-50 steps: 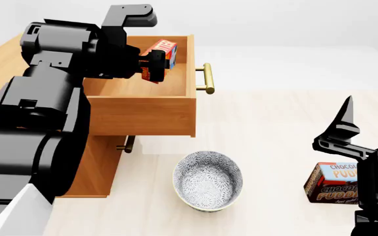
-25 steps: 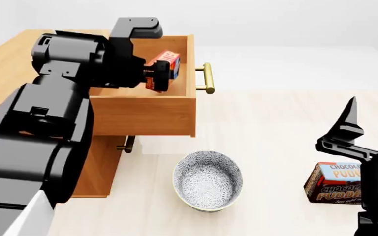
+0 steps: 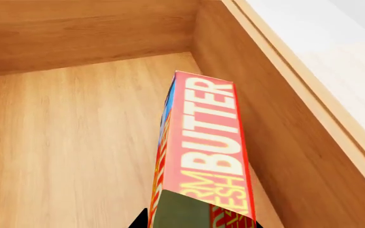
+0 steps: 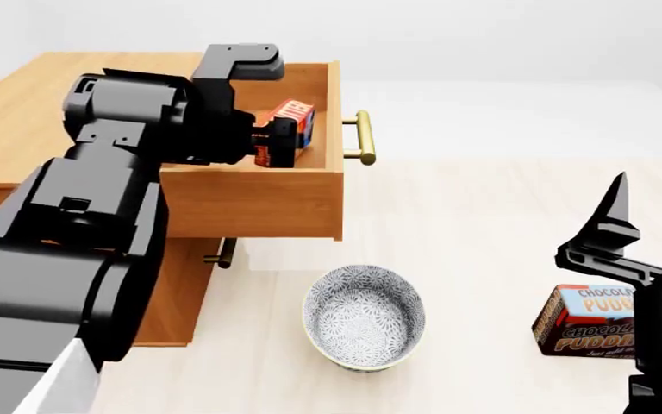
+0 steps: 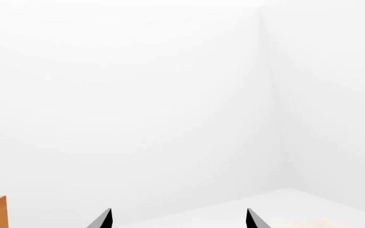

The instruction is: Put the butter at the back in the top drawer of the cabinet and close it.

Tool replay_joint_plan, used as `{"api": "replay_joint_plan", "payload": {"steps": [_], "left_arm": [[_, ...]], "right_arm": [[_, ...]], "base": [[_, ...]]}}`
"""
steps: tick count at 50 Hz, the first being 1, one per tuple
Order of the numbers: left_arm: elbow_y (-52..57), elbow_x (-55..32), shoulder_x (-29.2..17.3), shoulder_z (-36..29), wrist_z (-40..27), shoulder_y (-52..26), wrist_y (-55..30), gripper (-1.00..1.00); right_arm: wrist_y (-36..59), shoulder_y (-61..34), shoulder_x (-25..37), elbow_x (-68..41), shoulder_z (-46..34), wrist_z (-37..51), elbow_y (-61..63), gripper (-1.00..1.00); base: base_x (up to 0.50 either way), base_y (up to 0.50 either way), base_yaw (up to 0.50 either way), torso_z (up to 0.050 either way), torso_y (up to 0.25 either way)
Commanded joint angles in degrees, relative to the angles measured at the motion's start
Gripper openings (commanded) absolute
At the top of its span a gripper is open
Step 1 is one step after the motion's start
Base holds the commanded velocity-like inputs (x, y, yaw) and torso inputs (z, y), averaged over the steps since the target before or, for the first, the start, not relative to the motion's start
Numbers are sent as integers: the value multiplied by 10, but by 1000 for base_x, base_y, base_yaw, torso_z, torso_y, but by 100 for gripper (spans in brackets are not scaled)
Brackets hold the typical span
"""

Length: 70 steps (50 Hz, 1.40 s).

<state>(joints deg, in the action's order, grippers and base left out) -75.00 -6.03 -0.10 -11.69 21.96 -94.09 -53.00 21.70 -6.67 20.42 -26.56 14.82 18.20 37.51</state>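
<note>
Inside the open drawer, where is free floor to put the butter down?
The drawer floor is bare on the side of the butter facing away from the near wall. Between butter and that wall it is tight. The left hand holds the butter.

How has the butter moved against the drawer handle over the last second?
Yes. In the head view the butter, held by the left gripper, has shifted toward the brass handle and sunk lower inside the top drawer.

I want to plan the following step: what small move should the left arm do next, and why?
Probably lower a little, then release. The left gripper holds the butter inside the open top drawer, apparently above its floor, near the front wall.
</note>
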Motion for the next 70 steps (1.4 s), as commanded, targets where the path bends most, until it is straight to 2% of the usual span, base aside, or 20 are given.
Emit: {"api": "replay_joint_plan", "payload": {"steps": [1,30,31,45,70], "left_arm": [[0,11,0,44,3,-4,1,-100],[0,17,0,42,13,-5,-9,-100],[0,16,0,40,13,-5,-8,100],[0,5,0,26,3,-17,-1,100],[0,38,-2,69,-1,-70,-6,100]], "right_arm": [[-3,2,1,-1,-1,1,-1,100],[-7,9,5,-6,1,5,2,100],[-7,9,5,-6,0,5,3,100],[-12,13,6,-6,-1,6,4,100],[2,3,15,-19,1,16,9,100]], "base": [[0,0,0,0,0],[0,0,0,0,1],[0,0,0,0,0],[0,0,0,0,0],[0,0,0,0,0]]}}
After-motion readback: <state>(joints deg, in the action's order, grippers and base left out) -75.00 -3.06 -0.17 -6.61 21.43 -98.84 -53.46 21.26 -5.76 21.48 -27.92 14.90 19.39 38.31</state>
